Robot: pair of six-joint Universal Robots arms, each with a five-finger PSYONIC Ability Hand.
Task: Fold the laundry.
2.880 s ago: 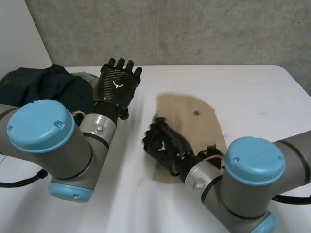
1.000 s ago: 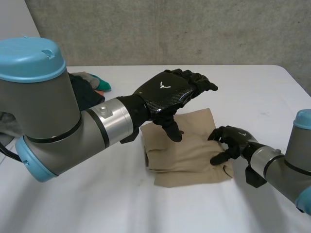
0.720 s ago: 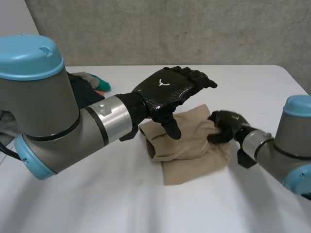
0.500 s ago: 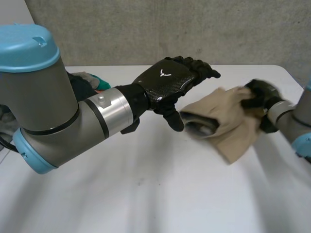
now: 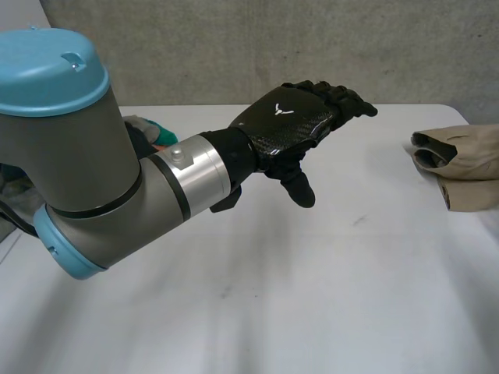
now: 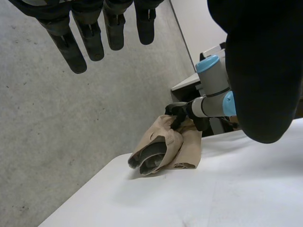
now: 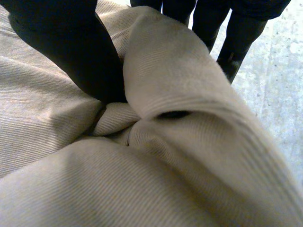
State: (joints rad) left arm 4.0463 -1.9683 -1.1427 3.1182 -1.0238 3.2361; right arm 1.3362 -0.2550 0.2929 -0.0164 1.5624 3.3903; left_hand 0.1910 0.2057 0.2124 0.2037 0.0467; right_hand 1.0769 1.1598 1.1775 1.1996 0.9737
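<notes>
- Left hand (image 5: 300, 125) hovers above the desk (image 5: 312, 296) middle, fingers straight, holding nothing.
- Right hand (image 7: 71, 47) pinches the bunched cloth (image 5: 468, 160) at the desk's 3 o'clock edge, well apart from the left hand.

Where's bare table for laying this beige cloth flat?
The near half of the table is bare, from the left arm across to the beige cloth pinched by the right hand at the right edge. Under the open left hand is bare too, but overhung. The far left corner is crowded with a laundry pile.
</notes>
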